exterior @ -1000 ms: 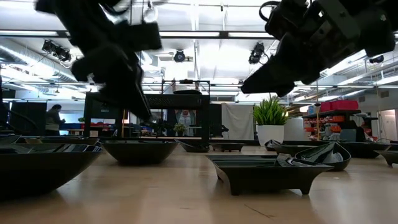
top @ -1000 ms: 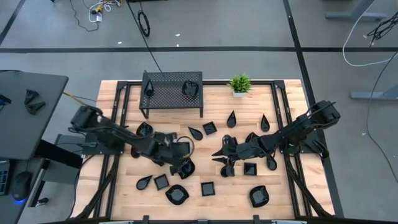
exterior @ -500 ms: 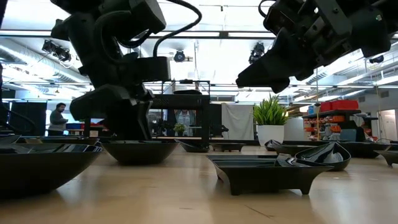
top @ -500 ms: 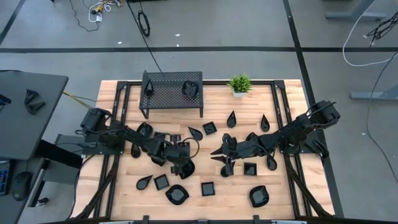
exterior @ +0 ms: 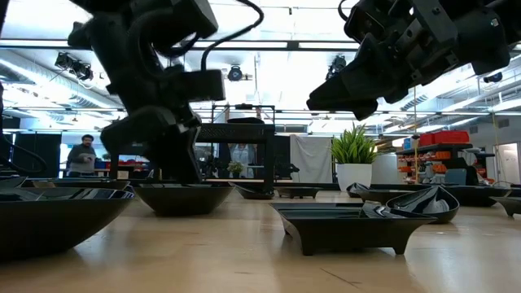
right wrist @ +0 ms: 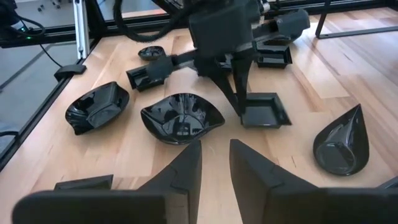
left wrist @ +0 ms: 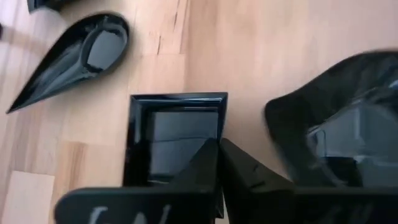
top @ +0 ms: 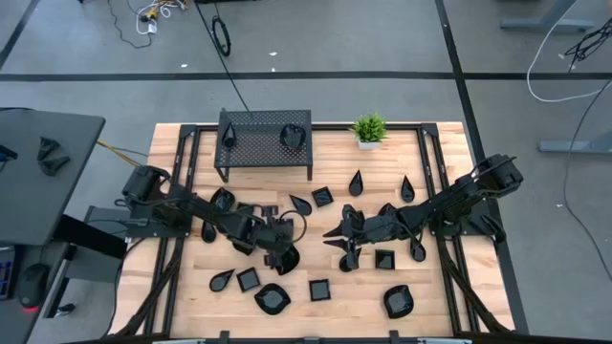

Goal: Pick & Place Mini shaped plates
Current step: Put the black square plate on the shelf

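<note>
Jaws pinched together on the rim of a small square plate (left wrist: 174, 140) mark your left gripper (right wrist: 239, 99) near the worktop's front middle, while your right gripper (right wrist: 214, 165) hovers empty with fingers parted above the other mini shaped plates (top: 320, 289) scattered across the worktop (top: 335, 301).

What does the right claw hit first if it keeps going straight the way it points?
Probably the left claw, which lies directly ahead of the right claw in its wrist view. The right claw's open fingers are above the table, so depth is uncertain.
</note>
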You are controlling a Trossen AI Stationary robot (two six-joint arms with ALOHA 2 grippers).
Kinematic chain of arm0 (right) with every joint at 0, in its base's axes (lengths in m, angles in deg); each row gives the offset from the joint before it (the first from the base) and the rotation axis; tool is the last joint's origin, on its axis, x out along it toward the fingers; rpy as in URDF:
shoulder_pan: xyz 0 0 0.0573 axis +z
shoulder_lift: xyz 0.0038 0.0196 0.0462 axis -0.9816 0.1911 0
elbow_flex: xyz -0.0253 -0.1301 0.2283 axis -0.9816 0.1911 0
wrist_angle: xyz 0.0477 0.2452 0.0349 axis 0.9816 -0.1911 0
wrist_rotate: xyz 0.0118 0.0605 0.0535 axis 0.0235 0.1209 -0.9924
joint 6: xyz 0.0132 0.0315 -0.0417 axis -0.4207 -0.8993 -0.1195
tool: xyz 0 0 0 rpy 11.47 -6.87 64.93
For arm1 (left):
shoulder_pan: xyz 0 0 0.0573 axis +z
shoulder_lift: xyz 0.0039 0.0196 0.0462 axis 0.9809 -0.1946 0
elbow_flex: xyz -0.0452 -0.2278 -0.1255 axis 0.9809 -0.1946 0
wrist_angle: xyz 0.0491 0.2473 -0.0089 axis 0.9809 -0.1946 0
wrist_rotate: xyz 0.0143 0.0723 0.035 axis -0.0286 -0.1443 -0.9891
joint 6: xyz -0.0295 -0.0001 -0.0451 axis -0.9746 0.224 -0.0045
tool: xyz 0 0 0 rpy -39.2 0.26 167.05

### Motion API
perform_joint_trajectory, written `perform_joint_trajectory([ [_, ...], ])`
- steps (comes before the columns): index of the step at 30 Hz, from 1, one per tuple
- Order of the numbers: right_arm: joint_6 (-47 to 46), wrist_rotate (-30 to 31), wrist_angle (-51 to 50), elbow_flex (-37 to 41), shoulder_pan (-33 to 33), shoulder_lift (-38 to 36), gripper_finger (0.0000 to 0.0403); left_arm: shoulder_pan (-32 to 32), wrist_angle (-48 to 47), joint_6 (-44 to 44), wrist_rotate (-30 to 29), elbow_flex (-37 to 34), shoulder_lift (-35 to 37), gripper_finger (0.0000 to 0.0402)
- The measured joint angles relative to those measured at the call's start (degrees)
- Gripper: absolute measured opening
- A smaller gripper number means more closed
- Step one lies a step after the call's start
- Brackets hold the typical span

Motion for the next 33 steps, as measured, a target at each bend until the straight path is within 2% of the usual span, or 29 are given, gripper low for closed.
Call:
perform_joint_trajectory([
  [4, 0.27, -0.01, 0.00, 0.00, -0.01, 0.00, 0.0087, -0.59, -7.38, -0.14, -0.10, 3.90, 2.32, 0.0010],
  [7, 0.29, -0.01, 0.04, 0.00, -0.01, 0.00, 0.0087, -1.17, -15.58, 0.58, -2.33, 8.87, 4.42, 0.0005],
  [12, 0.27, 0.00, 0.40, -0.02, -0.01, 0.00, 0.0087, -1.66, -28.95, 3.55, -11.17, 16.86, 7.81, 0.0012],
  [16, 0.26, -0.01, 0.94, -0.02, -0.01, 0.02, 0.0087, 1.28, -35.82, 7.07, -16.25, 19.46, 12.29, 0.0011],
  [20, 0.76, -0.01, 1.01, -0.02, -0.01, 0.02, 0.0087, 6.74, -37.47, 12.56, -17.08, 19.48, 18.01, 0.0005],
  [24, 1.52, 0.01, 1.14, -0.02, -0.02, 0.02, 0.0087, 14.99, -37.00, 19.35, -12.86, 19.41, 22.24, 0.0010],
  [28, 2.59, 0.01, 1.73, -0.02, -0.34, 0.02, 0.0087, 24.94, -34.93, 24.55, -7.71, 17.09, 23.34, 0.0009],
  [33, 2.60, 0.00, 2.18, -0.02, -0.71, 0.02, 0.0087, 34.25, -28.78, 31.65, -6.63, 13.21, 22.83, 0.0006],
])
